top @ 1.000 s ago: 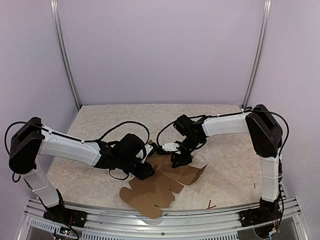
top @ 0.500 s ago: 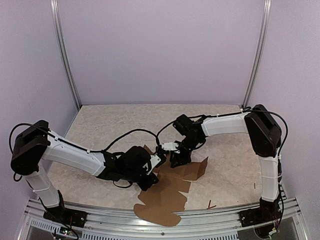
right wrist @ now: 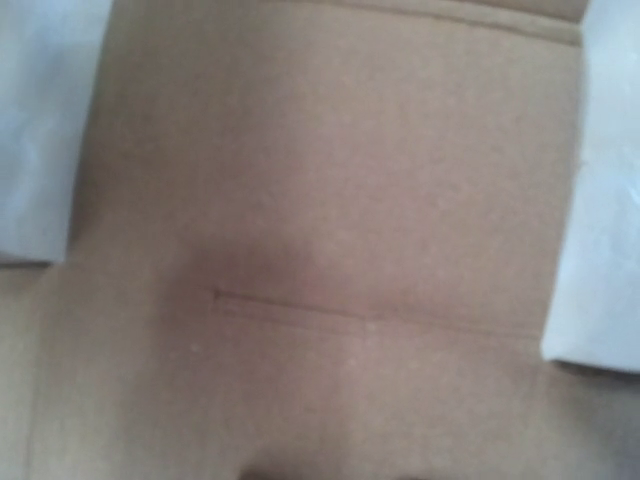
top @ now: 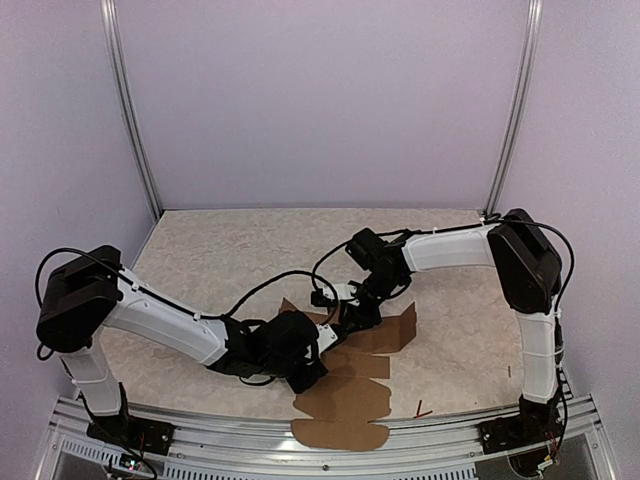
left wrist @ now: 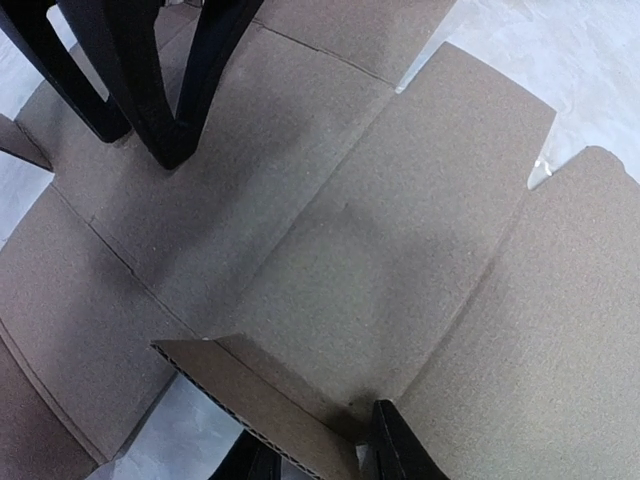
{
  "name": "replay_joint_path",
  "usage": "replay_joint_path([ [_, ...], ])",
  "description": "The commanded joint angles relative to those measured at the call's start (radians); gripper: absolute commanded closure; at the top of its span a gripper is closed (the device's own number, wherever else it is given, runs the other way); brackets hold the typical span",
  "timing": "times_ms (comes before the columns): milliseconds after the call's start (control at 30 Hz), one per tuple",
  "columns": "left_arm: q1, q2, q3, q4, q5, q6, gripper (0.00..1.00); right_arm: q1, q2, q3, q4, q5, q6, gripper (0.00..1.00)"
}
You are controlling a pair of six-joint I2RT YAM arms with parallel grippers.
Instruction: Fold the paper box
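The paper box (top: 365, 385) is a flat brown cardboard sheet lying at the table's near middle, and its rounded near flap reaches over the front rail. It fills the left wrist view (left wrist: 380, 230) and the right wrist view (right wrist: 330, 200). My left gripper (top: 325, 345) is at the sheet's left edge. Its jaws (left wrist: 318, 430) straddle a raised flap (left wrist: 250, 385) with a little slack. My right gripper (top: 352, 322) points down on the sheet's far part, fingers (left wrist: 170, 130) slightly apart with their tips on the cardboard. They do not show in the right wrist view.
A small red scrap (top: 423, 410) lies right of the sheet near the front rail (top: 200, 425). Another tiny dark scrap (top: 508, 372) lies by the right arm's base. Walls and two metal posts close off the back.
The left arm has swept right along the near side, and the sheet has slid and turned with it toward the front rail. The right gripper stayed on the sheet's far part.
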Motion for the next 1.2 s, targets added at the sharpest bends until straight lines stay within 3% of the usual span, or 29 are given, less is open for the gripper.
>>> replay_joint_path([
  [0, -0.027, 0.009, 0.024, 0.038, -0.048, 0.04, 0.68, -0.003, 0.157, -0.08, -0.13, 0.11, 0.025, 0.65],
  [300, -0.033, -0.099, -0.008, -0.037, -0.03, 0.05, 0.57, -0.008, 0.16, -0.08, -0.132, 0.112, 0.024, 0.65],
  [467, 0.0, -0.131, -0.038, -0.097, 0.103, 0.088, 0.6, -0.008, 0.163, -0.078, -0.134, 0.111, 0.023, 0.66],
  [667, 0.033, -0.142, -0.057, -0.135, 0.154, 0.154, 0.59, -0.009, 0.162, -0.08, -0.137, 0.11, 0.023, 0.66],
  [900, 0.051, -0.177, -0.073, -0.157, 0.213, 0.221, 0.65, -0.008, 0.168, -0.076, -0.141, 0.104, 0.022, 0.66],
  [1167, 0.05, -0.17, -0.076, -0.137, 0.128, 0.338, 0.75, -0.011, 0.171, -0.073, -0.146, 0.098, 0.018, 0.67],
])
